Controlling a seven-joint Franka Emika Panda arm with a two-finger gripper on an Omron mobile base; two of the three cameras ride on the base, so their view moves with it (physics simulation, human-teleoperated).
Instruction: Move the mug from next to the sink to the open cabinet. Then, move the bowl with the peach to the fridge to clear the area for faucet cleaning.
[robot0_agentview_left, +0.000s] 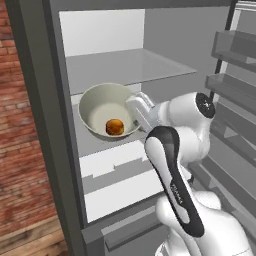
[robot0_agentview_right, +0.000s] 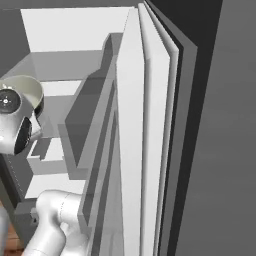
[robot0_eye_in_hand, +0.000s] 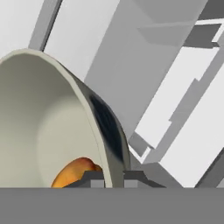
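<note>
Claw (robot0_eye_in_hand: 113, 178) pinching bowl (robot0_agentview_left: 97, 107) rim, apparently inside fridge (robot0_agentview_left: 47, 125).

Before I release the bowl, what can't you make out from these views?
- Whether the bowl rests on the fridge shelf: left base view, its underside is hidden by its own wall.
- Peach: lower half cut off in the hand view.
- Bowl in right base view: mostly behind the arm.
</note>
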